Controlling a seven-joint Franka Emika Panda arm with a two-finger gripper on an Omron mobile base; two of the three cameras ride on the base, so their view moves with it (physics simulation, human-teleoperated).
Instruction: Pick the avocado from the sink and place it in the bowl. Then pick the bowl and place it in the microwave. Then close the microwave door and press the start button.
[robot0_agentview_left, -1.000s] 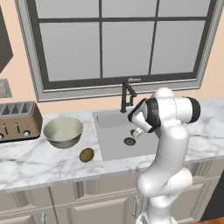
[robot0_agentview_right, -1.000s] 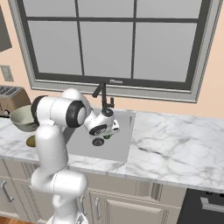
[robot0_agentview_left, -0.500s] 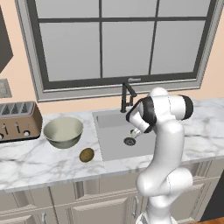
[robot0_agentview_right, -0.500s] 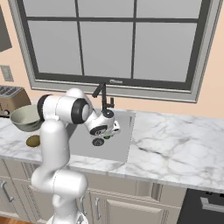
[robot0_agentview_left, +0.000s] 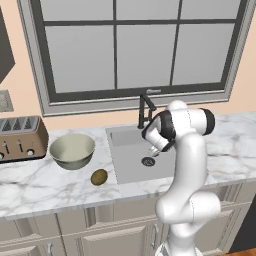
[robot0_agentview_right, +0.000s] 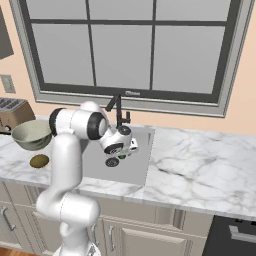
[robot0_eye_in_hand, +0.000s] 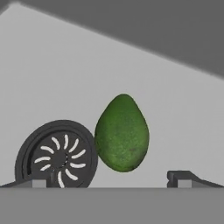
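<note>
The avocado (robot0_eye_in_hand: 122, 133), small, dark green and pear-shaped, lies on the grey floor of the sink (robot0_eye_in_hand: 166, 87), touching the right side of the round dark drain (robot0_eye_in_hand: 57, 155). My gripper (robot0_eye_in_hand: 109, 180) hangs open just above it, one fingertip on each side and nothing between them. In the left base view the gripper (robot0_agentview_left: 153, 151) reaches down into the sink (robot0_agentview_left: 125, 167) over the drain (robot0_agentview_left: 148, 161). The pale greenish bowl (robot0_agentview_left: 72, 150) stands empty on the counter left of the sink, also seen as the bowl (robot0_agentview_right: 32, 134). The microwave is out of view.
An olive-brown oval fruit (robot0_agentview_left: 99, 176) lies on the marble counter in front of the bowl. A black faucet (robot0_agentview_left: 145, 112) rises behind the sink, close to my wrist. A toaster (robot0_agentview_left: 20, 137) stands at the far left. A window runs along the wall behind.
The arm's elbow has swung slightly toward the sink. The hand stays low over the drain and the avocado, with the jaws as wide as before.
</note>
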